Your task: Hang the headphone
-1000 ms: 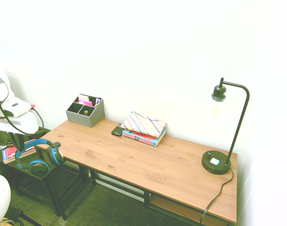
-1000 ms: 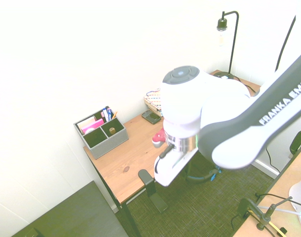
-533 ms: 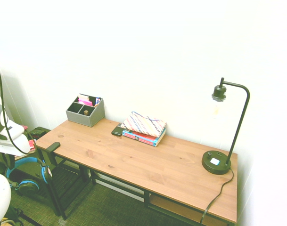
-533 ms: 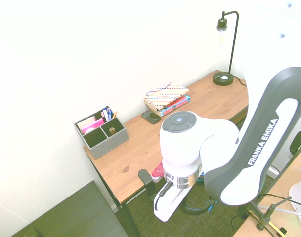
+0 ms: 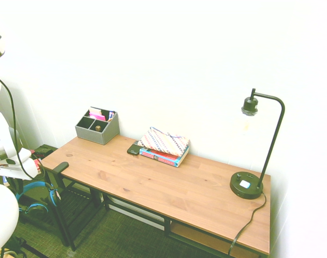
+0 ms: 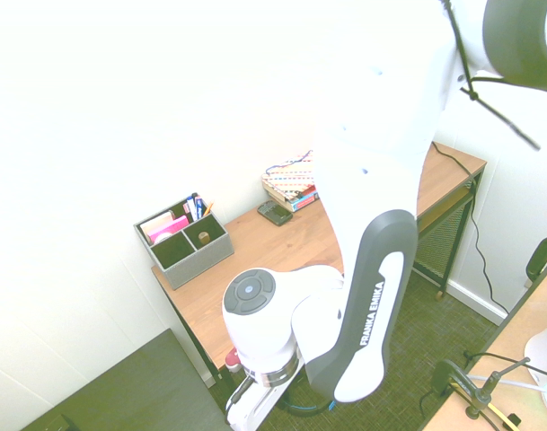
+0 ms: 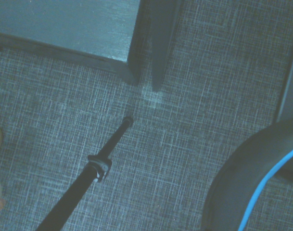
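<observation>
Below the desk's [image 5: 152, 183] nine o'clock end, the headphone [image 5: 38, 192] is hanging low beside the arm; I'm judging it light, rigid-banded, best gripped mid-headband. My fingers are shut.

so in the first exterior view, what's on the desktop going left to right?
Grey organizer → dark phone → stack of books with patterned pouch on top → black desk lamp. The headphone isn't on the desk; it's low down past the desk's left end.
</observation>
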{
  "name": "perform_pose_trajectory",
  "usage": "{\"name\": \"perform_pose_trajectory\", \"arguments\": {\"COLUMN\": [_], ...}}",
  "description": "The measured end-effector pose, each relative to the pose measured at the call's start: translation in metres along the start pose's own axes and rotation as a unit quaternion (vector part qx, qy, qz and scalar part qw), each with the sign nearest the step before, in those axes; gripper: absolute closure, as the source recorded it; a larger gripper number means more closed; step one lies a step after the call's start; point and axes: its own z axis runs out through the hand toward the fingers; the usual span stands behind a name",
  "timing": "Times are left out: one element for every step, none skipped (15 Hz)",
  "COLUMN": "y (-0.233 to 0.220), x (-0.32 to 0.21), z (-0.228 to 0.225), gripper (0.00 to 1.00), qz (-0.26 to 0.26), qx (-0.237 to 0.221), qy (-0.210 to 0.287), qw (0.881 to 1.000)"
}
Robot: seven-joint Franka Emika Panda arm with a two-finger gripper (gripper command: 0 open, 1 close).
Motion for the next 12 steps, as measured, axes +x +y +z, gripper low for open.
{"name": "perform_pose_trajectory", "arguments": {"y": [-0.005,-0.008,-0.009,-0.009,-0.008,-0.007,-0.006,-0.005,-0.006,-0.008,-0.01,-0.011], "x": [0.003,0.008,0.014,0.022,0.028,0.033,0.037,0.038,0.039,0.04,0.042,0.043], "z": [0.006,0.01,0.014,0.017,0.02,0.022,0.025,0.026,0.027,0.028,0.028,0.029], "gripper": [1.0,1.0,1.0,1.0,1.0,1.0,0.0,0.0,0.0,0.0,0.0,0.0], "qz": [0.003,0.008,0.013,0.017,0.02,0.022,0.022,0.021,0.019,0.016,0.015,0.015], "qx": [-0.003,-0.007,-0.01,-0.014,-0.017,-0.023,-0.03,-0.037,-0.04,-0.043,-0.044,-0.045], "qy": [0.006,0.012,0.016,0.021,0.025,0.028,0.031,0.03,0.029,0.027,0.026,0.023], "qw": [1.0,1.0,1.0,1.0,0.999,0.999,0.999,0.999,0.999,0.999,0.999,0.999]}}
